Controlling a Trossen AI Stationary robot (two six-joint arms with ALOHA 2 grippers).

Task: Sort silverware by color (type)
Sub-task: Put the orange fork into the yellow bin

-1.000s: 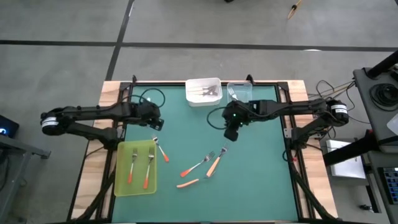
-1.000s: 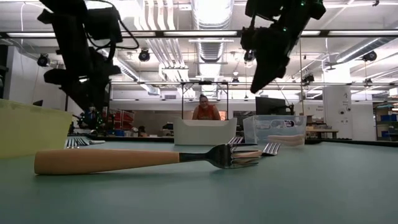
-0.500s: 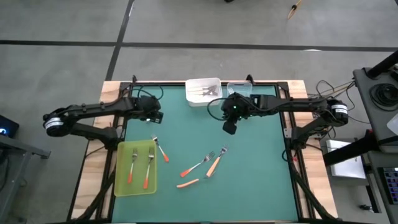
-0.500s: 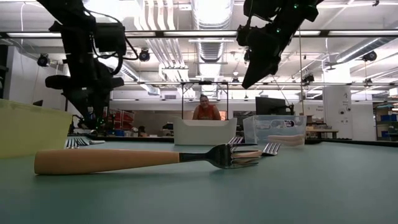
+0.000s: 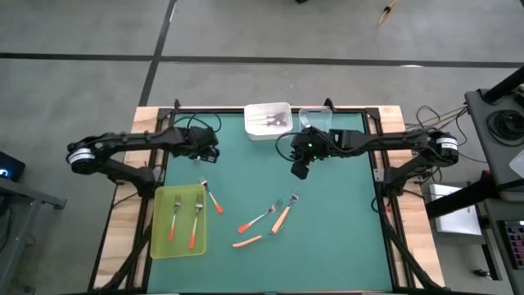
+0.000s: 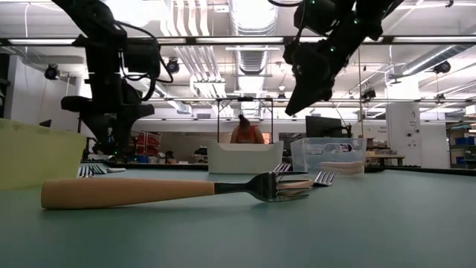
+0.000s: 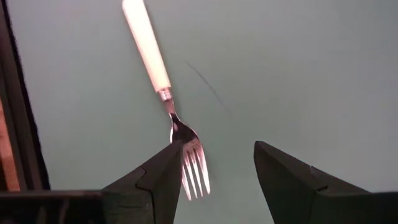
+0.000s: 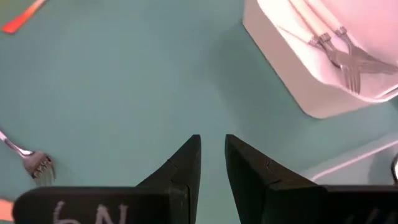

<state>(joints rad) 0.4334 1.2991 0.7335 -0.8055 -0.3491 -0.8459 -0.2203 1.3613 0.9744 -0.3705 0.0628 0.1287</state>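
High view. Green worktop (image 5: 327, 229). Left end effector (image 5: 211, 153) hung over the far-left part, right end effector (image 5: 299, 170) over the far middle. Yellow-green tray (image 5: 160, 238) stood near-left and held two red-orange forks (image 5: 184, 221); another red-orange fork (image 5: 213, 197) lay just beside its far right corner. White tray (image 5: 282, 129) at the far edge held white-handled forks (image 5: 270, 122); a clear tray (image 5: 315, 120) stood just right of it. Three loose forks (image 5: 266, 221) lay near the worktop's middle, one red-orange, two light orange.

Low view. A light orange fork (image 6: 175, 190) lay nearest, tines to the right. Both arms hung above the worktop. A person (image 6: 243, 130) sat beyond the white tray (image 6: 245, 158).

Left wrist view. Left end effector (image 7: 214, 177) stood open, its fingers (image 7: 158, 180) wide apart and empty, above a pale-handled fork (image 7: 168, 102) lying flat on the worktop.

Right wrist view. Right end effector (image 8: 212, 168) showed its fingers (image 8: 183, 168) a narrow gap apart, nothing between them. The white tray (image 8: 292, 74) with two white-handled forks (image 8: 336, 43) lay ahead; fork tines (image 8: 34, 162) and a red-orange handle tip (image 8: 22, 18) lay on the worktop.
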